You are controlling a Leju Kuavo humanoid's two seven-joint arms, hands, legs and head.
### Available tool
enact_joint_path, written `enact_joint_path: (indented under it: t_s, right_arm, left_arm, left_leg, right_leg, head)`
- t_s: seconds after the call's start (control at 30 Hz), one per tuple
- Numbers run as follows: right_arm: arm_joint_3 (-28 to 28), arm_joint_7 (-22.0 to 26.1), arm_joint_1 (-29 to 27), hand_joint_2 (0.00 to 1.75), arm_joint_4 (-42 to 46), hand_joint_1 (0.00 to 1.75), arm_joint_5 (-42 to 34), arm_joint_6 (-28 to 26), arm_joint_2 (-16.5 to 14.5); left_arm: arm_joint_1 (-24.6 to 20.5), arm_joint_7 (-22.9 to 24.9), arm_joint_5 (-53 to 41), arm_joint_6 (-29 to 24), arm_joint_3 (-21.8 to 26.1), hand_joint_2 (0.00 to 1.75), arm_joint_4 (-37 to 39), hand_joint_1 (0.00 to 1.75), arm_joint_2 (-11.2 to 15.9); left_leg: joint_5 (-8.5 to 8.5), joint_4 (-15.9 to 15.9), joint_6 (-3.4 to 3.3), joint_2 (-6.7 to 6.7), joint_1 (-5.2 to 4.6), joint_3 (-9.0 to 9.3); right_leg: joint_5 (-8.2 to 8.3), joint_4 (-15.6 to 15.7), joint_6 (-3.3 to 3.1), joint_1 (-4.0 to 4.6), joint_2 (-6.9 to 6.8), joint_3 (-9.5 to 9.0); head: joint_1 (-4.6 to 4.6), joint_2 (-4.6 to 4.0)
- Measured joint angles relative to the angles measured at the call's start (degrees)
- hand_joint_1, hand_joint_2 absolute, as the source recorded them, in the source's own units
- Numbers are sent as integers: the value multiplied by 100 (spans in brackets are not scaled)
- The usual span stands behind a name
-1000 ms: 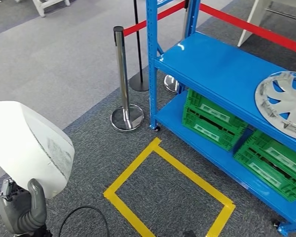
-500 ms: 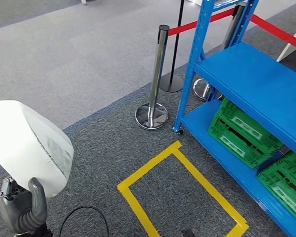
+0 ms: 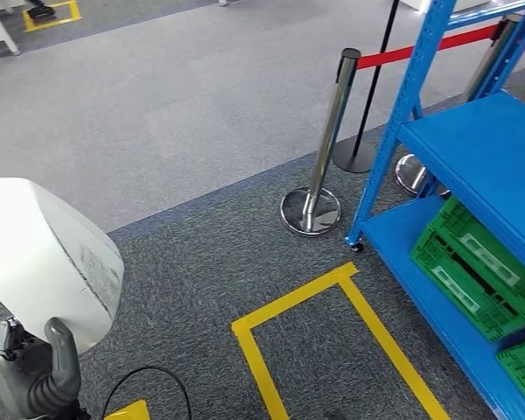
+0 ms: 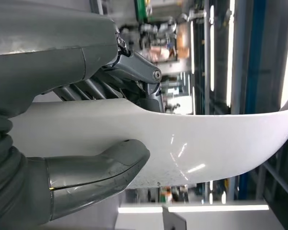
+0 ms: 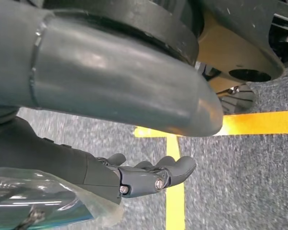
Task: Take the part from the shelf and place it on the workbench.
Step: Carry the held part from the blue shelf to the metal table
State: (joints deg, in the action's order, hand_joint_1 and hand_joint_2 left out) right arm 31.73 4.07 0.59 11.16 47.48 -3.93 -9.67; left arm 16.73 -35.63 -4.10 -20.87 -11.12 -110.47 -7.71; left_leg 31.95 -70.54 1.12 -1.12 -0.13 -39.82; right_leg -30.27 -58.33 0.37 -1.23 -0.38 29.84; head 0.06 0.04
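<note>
L hand [image 3: 31, 381] at the near left of the head view grips the white curved part [image 3: 45, 254], thumb up against its lower edge; the part is held up above the hand, well off the carpet. L wrist view: thumb [image 4: 99, 170] on one face of the white panel [image 4: 193, 139], darker fingers [image 4: 135, 72] on the other face, so it's clamped betw. them. R hand [image 5: 150, 175] hangs over grey carpet w/ yellow tape lines, fingers loosely extended and slightly apart, nothing in them. Black cable loop [image 3: 148, 381] hanging above the floor just beside the L hand. Further out, a yellow tape rectangle [image 3: 299, 302] on the carpet. Beyond that, a chrome stanchion [image 3: 319, 153] w/ red belt [image 3: 418, 52], near the blue shelf unit [image 3: 471, 149] at right. Green crates [image 3: 478, 267] sit on the shelf's bottom level. Far left, another yellow floor mark [image 3: 48, 13].
</note>
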Motion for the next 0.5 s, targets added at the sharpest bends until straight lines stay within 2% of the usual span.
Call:
enact_joint_path:
  t_s: [0.03,0.07,0.1,0.13,0.2,0.23,0.27,0.33,0.37,0.4,0.47,0.5]
  right_arm:
    - [1,9,-5,0,0,0,1,3,8]
    - [2,19,-5,0,1,0,-1,6,15]
    - [3,28,1,0,1,0,-2,10,19]
    - [3,37,10,0,1,0,-3,15,21]
    - [2,48,23,0,1,0,-3,27,21]
    - [1,54,26,0,1,0,-3,33,21]
    - [1,60,30,0,1,0,-1,39,21]
    - [-1,74,55,0,1,0,5,53,20]
    - [-3,81,71,0,1,0,14,61,20]
    - [-5,87,81,0,1,0,20,66,20]
    - [-8,94,79,0,1,0,30,72,21]
    - [-8,95,71,0,1,0,29,72,21]
  left_arm:
    - [-3,2,-27,-21,-2,175,0,175,8]
    - [-2,4,-56,-42,-3,175,0,175,18]
    - [-2,5,-78,-58,-3,175,-1,175,27]
    - [-3,5,-97,-72,-2,175,-5,175,34]
    - [-17,6,-124,-91,-3,175,-26,175,40]
    - [-32,7,-136,-97,-5,175,-38,175,42]
    - [-45,8,-144,-105,-9,175,-48,175,45]
    - [-49,9,-155,-119,-14,175,-67,175,50]
    - [-43,8,-157,-128,-13,175,-81,175,53]
    - [-47,7,-159,-136,-13,175,-95,175,53]
    - [-66,5,-162,-143,-21,175,-112,175,51]
    - [-75,5,-162,-142,-26,175,-114,175,50]
  left_leg:
    - [113,-328,14,35,16,-152]
    - [122,-483,20,48,28,-219]
    - [19,-404,17,63,34,-173]
    - [-172,-101,3,104,34,-14]
    - [-488,705,-55,344,-15,404]
    - [-553,985,-91,450,-48,546]
    - [-547,1117,-124,514,-81,607]
    - [-535,1160,-187,422,-100,608]
    - [-550,1192,-220,356,-90,617]
    - [-570,1225,-257,290,-74,628]
    - [-592,1266,-314,165,-46,644]
    - [-592,1266,-328,94,-44,641]
  right_leg:
    - [-10,0,-8,8,-100,-3]
    - [-21,-1,-10,12,-192,-9]
    - [-33,-1,-8,14,-272,-21]
    - [-50,-1,-2,15,-348,-43]
    - [-98,-1,38,27,-478,-81]
    - [-122,0,69,37,-539,-91]
    - [-142,3,100,46,-600,-96]
    - [-166,21,151,47,-713,-146]
    - [-203,2,173,38,-659,-158]
    - [-282,-98,190,28,-522,-130]
    - [-577,-642,207,16,-143,139]
    - [-738,-1037,210,15,-32,345]
  head:
    - [2,0]
    - [1,0]
    - [0,0]
    - [-1,0]
    - [-2,0]
    - [-3,0]
    - [-3,0]
    - [-4,0]
    - [4,0]
    - [10,0]
    - [38,0]
    - [44,0]
